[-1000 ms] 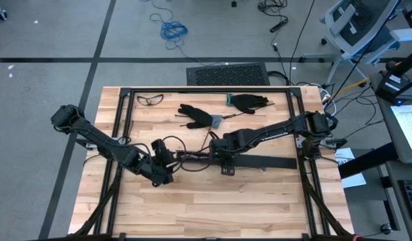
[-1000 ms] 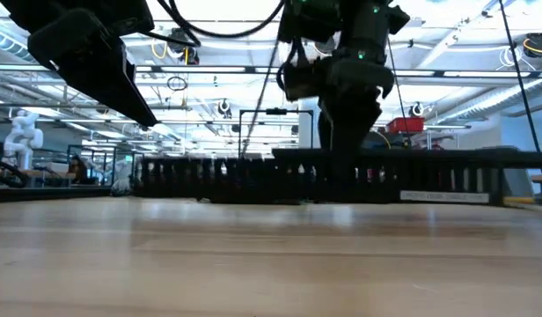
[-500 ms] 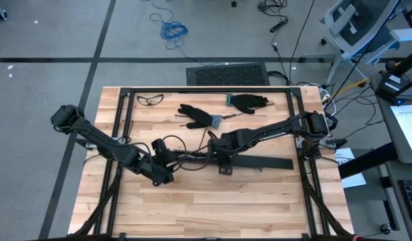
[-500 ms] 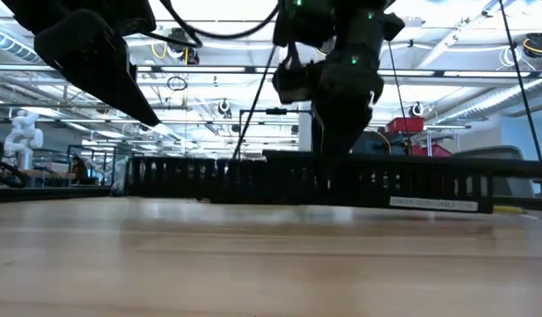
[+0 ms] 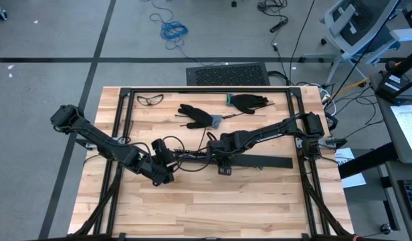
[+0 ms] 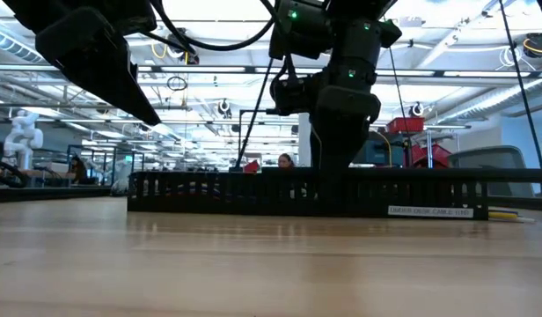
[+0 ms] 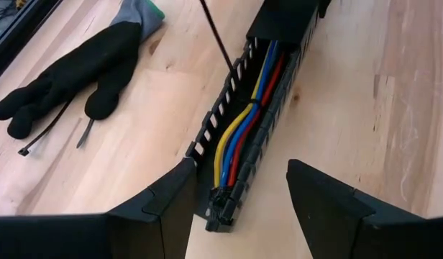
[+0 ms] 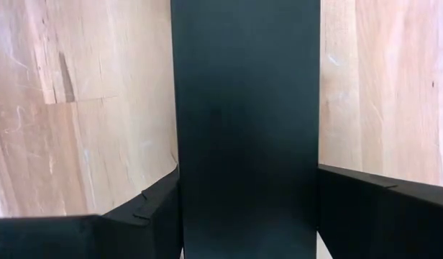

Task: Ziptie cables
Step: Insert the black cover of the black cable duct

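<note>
A long black slotted strip point(image 5: 266, 161) lies across the middle of the table. The cables point(image 7: 236, 137), yellow, blue and red wires, run inside its open channel. A smooth black lid point(image 7: 279, 21) covers the strip's farther part. My right gripper point(image 5: 223, 161) stands over that covered part, pointing down, shut on it. My left gripper point(image 5: 171, 165) is open, its fingers on either side of the strip's uncovered end point(image 7: 218, 212); I cannot tell whether one touches the slotted wall. A thin black stick point(image 7: 218, 36) slants up from the strip. My right gripper pinches the strip's covered part point(image 8: 247, 108) between its two fingers, one on each long side. The fingers point(image 8: 146, 208) come from above, pointing down, and lie across the strip. In the low view the strip point(image 6: 253, 194) sits low, close to the table and nearly level.
Two black gloves point(image 5: 199, 115) point(image 5: 249, 102) and clear glasses point(image 5: 150, 99) lie toward the far edge. Loose black ties point(image 7: 49, 129) lie beside a glove. Black frame rails point(image 5: 122, 120) run along the table's left, right and far sides. Bare wood point(image 5: 213, 207) lies toward the near edge.
My right gripper has come down a little with the black strip. In the low view the strip has sunk toward the table, its right end dipping first, and now sits lower and nearly level.
</note>
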Robot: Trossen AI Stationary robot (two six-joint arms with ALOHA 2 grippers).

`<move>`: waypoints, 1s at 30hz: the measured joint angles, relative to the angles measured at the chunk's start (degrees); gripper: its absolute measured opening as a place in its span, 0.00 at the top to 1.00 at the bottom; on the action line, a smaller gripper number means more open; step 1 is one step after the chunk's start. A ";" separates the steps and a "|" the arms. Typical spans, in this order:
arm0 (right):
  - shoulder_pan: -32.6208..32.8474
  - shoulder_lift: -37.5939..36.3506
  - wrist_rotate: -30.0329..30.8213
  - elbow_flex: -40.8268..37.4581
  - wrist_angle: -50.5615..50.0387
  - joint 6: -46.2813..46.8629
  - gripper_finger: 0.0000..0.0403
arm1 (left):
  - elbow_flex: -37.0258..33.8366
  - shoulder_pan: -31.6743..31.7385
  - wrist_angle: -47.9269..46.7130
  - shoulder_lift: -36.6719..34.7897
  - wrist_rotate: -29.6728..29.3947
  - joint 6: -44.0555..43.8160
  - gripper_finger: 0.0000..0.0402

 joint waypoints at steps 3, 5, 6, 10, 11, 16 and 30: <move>-0.11 -0.19 0.11 -0.10 -0.33 -0.05 0.42 | 0.00 0.00 0.00 0.00 -0.07 0.00 0.47; -0.11 -0.19 0.07 -0.12 -0.28 -0.08 0.42 | 0.00 0.07 0.00 0.00 -0.04 0.00 0.47; -0.11 -0.19 0.07 -0.14 -0.20 -0.08 0.42 | 0.00 0.09 0.05 0.00 -0.04 0.00 0.47; -0.13 -0.19 0.18 -0.18 0.24 -0.04 0.42 | 0.00 1.83 3.52 0.04 1.81 0.88 0.47; -0.13 -0.19 0.20 -0.18 0.26 -0.03 0.42 | 0.00 2.80 5.39 0.04 2.91 2.13 0.47; -0.13 -0.19 0.19 -0.21 1.03 -0.04 0.42 | 0.00 9.90 19.93 0.42 11.95 14.27 0.47; -0.13 -0.19 0.22 -0.21 0.99 -1.52 0.42 | -10.88 16.87 41.74 4.44 24.39 2.09 0.59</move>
